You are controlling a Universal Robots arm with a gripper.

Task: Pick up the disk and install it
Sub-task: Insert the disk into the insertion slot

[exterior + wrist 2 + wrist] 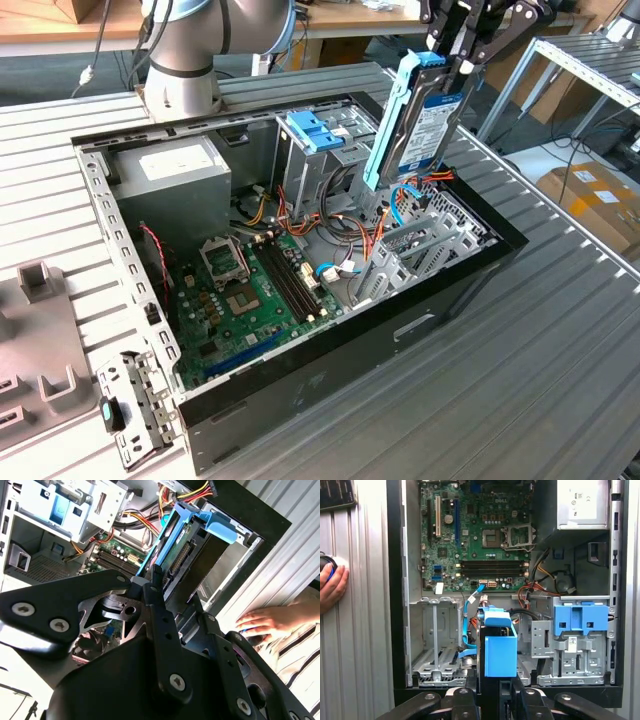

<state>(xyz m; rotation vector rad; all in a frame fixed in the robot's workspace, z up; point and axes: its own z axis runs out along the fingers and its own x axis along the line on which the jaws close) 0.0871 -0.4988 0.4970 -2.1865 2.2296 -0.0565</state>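
The claw, closed on the disk, hangs it edge-down over the case's empty bay, at the exterior view's right, for straight insertion.

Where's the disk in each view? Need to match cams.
Exterior view: disk held tilted by the end effector, above the open case, toward the exterior view's right.
Second wrist view: disk edge-on, just past the end effector, motherboard showing alongside.
First wrist view: disk end-on, beside the drive cage.
Shared landmark: blue bracket atop that cage.
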